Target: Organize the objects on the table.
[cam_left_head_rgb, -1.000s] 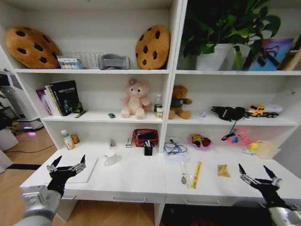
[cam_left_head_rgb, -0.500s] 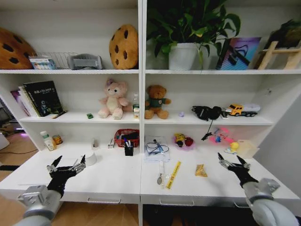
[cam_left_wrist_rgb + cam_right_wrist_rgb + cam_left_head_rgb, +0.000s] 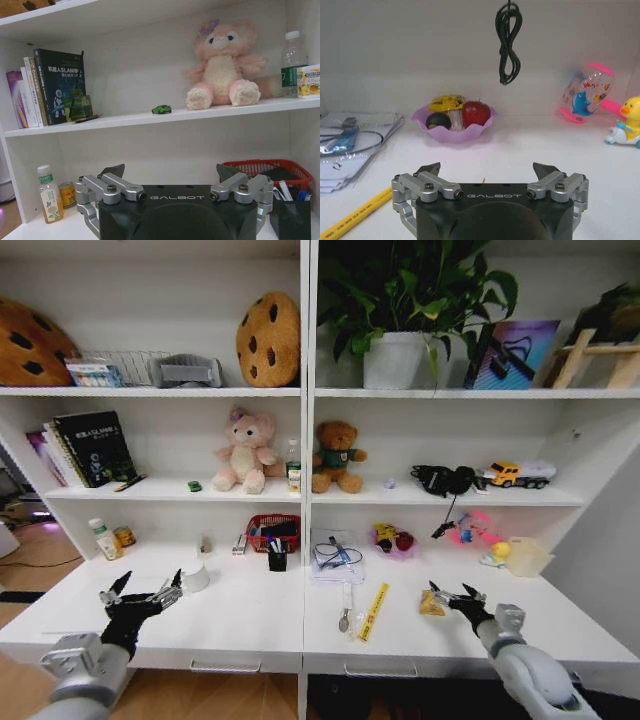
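Head view: right pincer (image 3: 447,593) (metal fingers spread) by crinkled yellow packet (image 3: 431,605).

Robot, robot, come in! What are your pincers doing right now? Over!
Left pincer open, hovering over the table's left end. Right pincer open, low over the table beside the small yellow packet. Both empty. Yellow ruler lies nearby. Over.
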{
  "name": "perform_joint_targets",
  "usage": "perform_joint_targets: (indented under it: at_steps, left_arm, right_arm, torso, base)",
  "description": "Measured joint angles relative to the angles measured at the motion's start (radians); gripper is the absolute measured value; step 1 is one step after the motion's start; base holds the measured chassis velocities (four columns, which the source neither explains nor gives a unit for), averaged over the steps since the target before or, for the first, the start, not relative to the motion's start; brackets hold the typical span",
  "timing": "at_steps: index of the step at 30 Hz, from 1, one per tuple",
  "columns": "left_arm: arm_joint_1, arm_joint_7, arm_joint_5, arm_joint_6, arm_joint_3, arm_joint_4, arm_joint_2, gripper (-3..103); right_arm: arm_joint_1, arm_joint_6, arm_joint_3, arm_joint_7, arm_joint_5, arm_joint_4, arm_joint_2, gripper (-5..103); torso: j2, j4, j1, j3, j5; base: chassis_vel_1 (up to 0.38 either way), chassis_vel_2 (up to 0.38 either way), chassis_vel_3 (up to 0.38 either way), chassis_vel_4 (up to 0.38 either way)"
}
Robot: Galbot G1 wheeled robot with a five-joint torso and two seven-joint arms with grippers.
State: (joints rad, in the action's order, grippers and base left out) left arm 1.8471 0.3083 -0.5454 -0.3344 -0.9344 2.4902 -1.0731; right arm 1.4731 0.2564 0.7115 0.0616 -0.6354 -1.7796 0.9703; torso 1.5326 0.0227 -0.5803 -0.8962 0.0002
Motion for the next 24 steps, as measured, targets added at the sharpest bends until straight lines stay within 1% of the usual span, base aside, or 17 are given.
perform_joint_targets:
  at_steps: [4, 10, 11, 12, 13, 14, 15, 16, 17, 19, 20, 22, 24]
  left_arm:
    - [0.0, 0.0, 0.0, 0.0, 0.0, 0.0, 0.0, 100]
    - [0.0, 0.0, 0.0, 0.0, 0.0, 0.0, 0.0, 100]
    - [0.0, 0.0, 0.0, 0.0, 0.0, 0.0, 0.0, 100]
    - [0.0, 0.0, 0.0, 0.0, 0.0, 0.0, 0.0, 100]
    - [0.0, 0.0, 0.0, 0.0, 0.0, 0.0, 0.0, 100]
    - [0.0, 0.0, 0.0, 0.0, 0.0, 0.0, 0.0, 100]
    - [0.0, 0.0, 0.0, 0.0, 0.0, 0.0, 0.0, 100]
    - [0.0, 0.0, 0.0, 0.0, 0.0, 0.0, 0.0, 100]
    - [0.0, 0.0, 0.0, 0.0, 0.0, 0.0, 0.0, 100]
    - [0.0, 0.0, 0.0, 0.0, 0.0, 0.0, 0.0, 100]
    - [0.0, 0.0, 0.0, 0.0, 0.0, 0.0, 0.0, 100]
    - [0.0, 0.0, 0.0, 0.0, 0.0, 0.0, 0.0, 100]
    - [0.0, 0.0, 0.0, 0.0, 0.0, 0.0, 0.0, 100]
  right_arm:
    - [-0.022, -0.012, -0.043, -0.008, 0.019, 0.045, 0.007, 100]
    - [-0.062, -0.008, -0.081, -0.002, 0.029, 0.089, 0.024, 100]
    - [-0.069, -0.008, -0.083, 0.0, 0.029, 0.096, 0.024, 103]
    - [-0.069, -0.008, -0.083, 0.0, 0.029, 0.096, 0.024, 103]
    - [-0.076, -0.008, -0.084, 0.002, 0.029, 0.104, 0.024, 95]
    - [-0.081, -0.011, -0.086, 0.005, 0.028, 0.112, 0.024, 90]
    - [-0.081, -0.011, -0.086, 0.005, 0.028, 0.112, 0.024, 90]
    - [-0.085, -0.016, -0.089, 0.008, 0.029, 0.122, 0.024, 85]
    - [-0.085, -0.016, -0.089, 0.008, 0.029, 0.122, 0.024, 85]
    - [-0.087, -0.02, -0.093, 0.008, 0.027, 0.13, 0.024, 74]
    - [-0.087, -0.02, -0.093, 0.008, 0.027, 0.13, 0.024, 74]
    - [-0.091, -0.03, -0.097, 0.003, 0.026, 0.138, 0.027, 63]
    - [-0.095, -0.035, -0.099, 0.0, 0.026, 0.143, 0.029, 63]
  torso:
    - [0.0, 0.0, 0.0, 0.0, -0.0003]
    - [0.0, 0.0, 0.0, 0.0, -0.0003]
    - [0.0, 0.0, 0.0, 0.0, -0.0002]
    - [0.0, 0.0, 0.0, 0.0, -0.0002]
    - [0.0, -0.0001, 0.0, 0.0, -0.0003]
    - [0.0, -0.0001, 0.0, 0.0, -0.0003]
    - [0.0, -0.0001, 0.0, 0.0, -0.0003]
    - [0.0, 0.0, 0.0, 0.0, -0.0003]
    - [0.0, 0.0, 0.0, 0.0, -0.0003]
    - [0.0, 0.0, 0.0, 0.0, -0.0003]
    - [0.0, 0.0, 0.0, 0.0, -0.0003]
    - [0.0, 0.0001, 0.0, 0.0, -0.0003]
    - [0.0, 0.0, 0.0, 0.0, -0.0002]
  base:
    - [0.0, 0.0, 0.0, 0.0]
    - [0.0, 0.0, 0.0, 0.0]
    - [0.0, 0.0, 0.0, 0.0]
    - [0.0, 0.0, 0.0, 0.0]
    - [0.0, 0.0, 0.0, 0.0]
    - [0.0, 0.0, 0.0, 0.0]
    - [0.0, 0.0, 0.0, 0.0]
    - [0.0, 0.0, 0.0, 0.0]
    - [0.0, 0.0, 0.0, 0.0]
    - [0.0, 0.0, 0.0, 0.0]
    - [0.0, 0.0, 0.0, 0.0]
    - [0.0, 0.0, 0.0, 0.0]
    - [0.0, 0.0, 0.0, 0.0]
